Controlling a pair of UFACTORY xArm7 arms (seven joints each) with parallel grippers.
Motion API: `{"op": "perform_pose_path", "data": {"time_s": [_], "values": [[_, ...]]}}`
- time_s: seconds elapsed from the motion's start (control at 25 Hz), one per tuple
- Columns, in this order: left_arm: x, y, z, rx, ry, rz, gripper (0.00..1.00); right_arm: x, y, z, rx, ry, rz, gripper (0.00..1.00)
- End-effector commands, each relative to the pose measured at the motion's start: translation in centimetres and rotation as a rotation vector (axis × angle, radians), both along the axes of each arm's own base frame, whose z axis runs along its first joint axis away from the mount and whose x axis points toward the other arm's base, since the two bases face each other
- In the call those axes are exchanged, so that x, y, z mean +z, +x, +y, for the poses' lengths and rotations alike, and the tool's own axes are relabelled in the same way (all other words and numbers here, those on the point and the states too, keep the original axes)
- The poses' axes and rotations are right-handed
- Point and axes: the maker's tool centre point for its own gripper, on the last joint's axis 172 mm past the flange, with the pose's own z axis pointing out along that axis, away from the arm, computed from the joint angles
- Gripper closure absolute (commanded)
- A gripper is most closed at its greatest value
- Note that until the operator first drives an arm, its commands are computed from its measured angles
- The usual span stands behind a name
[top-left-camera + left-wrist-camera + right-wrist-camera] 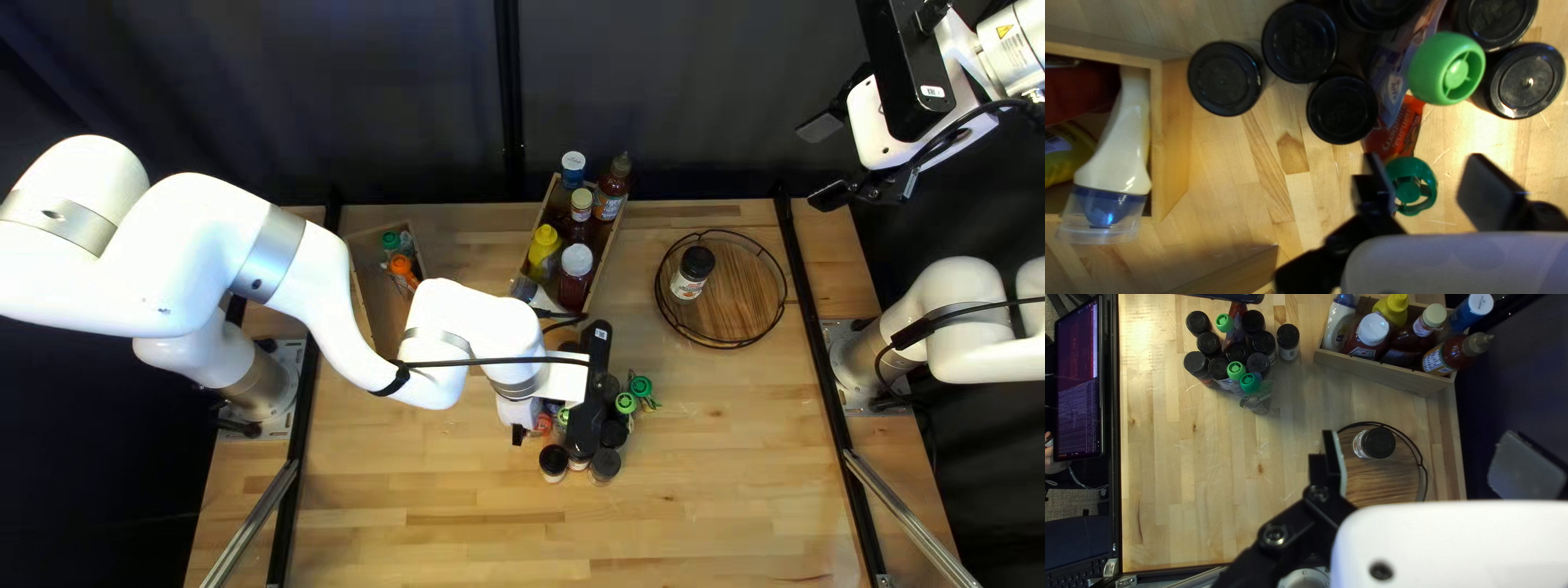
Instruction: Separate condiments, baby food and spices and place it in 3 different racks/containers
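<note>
Red pouch (1402, 128) up next: condiments looked done, spices barely started
Its green cap (1407, 191) sat between the left gripper's (1424, 169) partly open fingers, not clamped, with the pouch among loose stuff near the condiment box (1383, 375). That box held 6 bottles (1373, 329), and I saw no loose ones, so I'd call that group finished. The baby food box (383, 310), left of the condiment box in the top left view, had at least 2 pouches (403, 265); more needed moving. On the condiment box's other side, the round rack (1383, 482) had just 1 spice jar (1377, 442), with at least 8 black-lidded jars (1288, 335) left to go. Right gripper (1423, 452) was wide open, holding nothing.
</note>
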Motion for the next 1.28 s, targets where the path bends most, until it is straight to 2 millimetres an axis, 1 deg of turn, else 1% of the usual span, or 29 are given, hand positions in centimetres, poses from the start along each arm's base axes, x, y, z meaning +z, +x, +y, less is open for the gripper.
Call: {"op": "perform_pose_path", "data": {"time_s": [0.04, 0.2, 0.24, 0.36, 0.4, 0.44, 0.52, 0.56, 0.6, 0.68, 0.8, 0.84, 1.0, 1.04, 1.2, 1.28], "values": [[2.5, -1.6, 0.1, 0.012, 0.011, 0.015, 1.0, 0.0, 0.0, 0.0, 0.0, 0.0, 0.0, 0.0], [5.4, -4.1, 0.9, 0.036, 0.019, 0.024, 1.0, 0.0, 0.0, 0.0, 0.0, 0.0, 0.0, 0.0], [6.6, -5.4, 1.5, 0.061, 0.024, 0.029, 1.0, 0.0, 0.0, 0.0, 0.0, 0.0, 0.0, 0.0], [8.8, -8.0, 2.8, 0.144, 0.046, 0.031, 1.0, 0.0, 0.0, 0.0, 0.0, 0.0, 0.0, 0.0], [9.1, -8.4, 2.9, 0.165, 0.052, 0.031, 1.0, 0.0, 0.0, 0.0, 0.0, 0.0, 0.0, 0.0], [9.6, -9.3, 3.6, 0.214, 0.063, 0.033, 1.0, 0.0, 0.0, 0.0, 0.0, 0.0, 0.0, 0.0], [10.0, -10.6, 4.5, 0.277, 0.076, 0.035, 1.0, 0.0, 0.0, 0.0, 0.0, 0.0, 0.0, 0.0], [10.1, -11.5, 5.4, 0.326, 0.086, 0.037, 1.0, 0.0, 0.0, 0.0, 0.0, 0.0, 0.0, 0.0], [10.1, -11.9, 5.9, 0.353, 0.089, 0.038, 1.0, 0.0, 0.0, 0.0, 0.0, 0.0, 0.0, 0.0], [9.7, -13.3, 7.7, 0.451, 0.101, 0.038, 1.0, 0.0, 0.0, 0.0, 0.0, 0.0, 0.0, 0.0], [9.2, -14.2, 9.3, 0.572, 0.112, 0.029, 1.0, 0.0, 0.0, 0.0, 0.0, 0.0, 0.0, 0.0], [9.0, -14.5, 10.0, 0.638, 0.118, 0.023, 1.0, 0.0, 0.0, 0.0, 0.0, 0.0, 0.0, 0.0], [8.4, -15.5, 11.3, 0.834, 0.135, 0.004, 1.0, 0.0, 0.0, 0.0, 0.0, 0.0, 0.0, 0.0], [8.4, -16.2, 11.8, 0.895, 0.137, -0.007, 1.0, 0.0, 0.0, 0.0, 0.0, 0.0, 0.0, 0.0], [8.5, -17.9, 13.0, 1.027, 0.138, -0.039, 1.0, 0.0, 0.0, 0.0, 0.0, 0.0, 0.0, 0.0], [7.9, -18.7, 13.7, 1.133, 0.161, -0.05, 1.0, 0.0, 0.0, 0.0, 0.0, 0.0, 0.0, 0.0]]}}
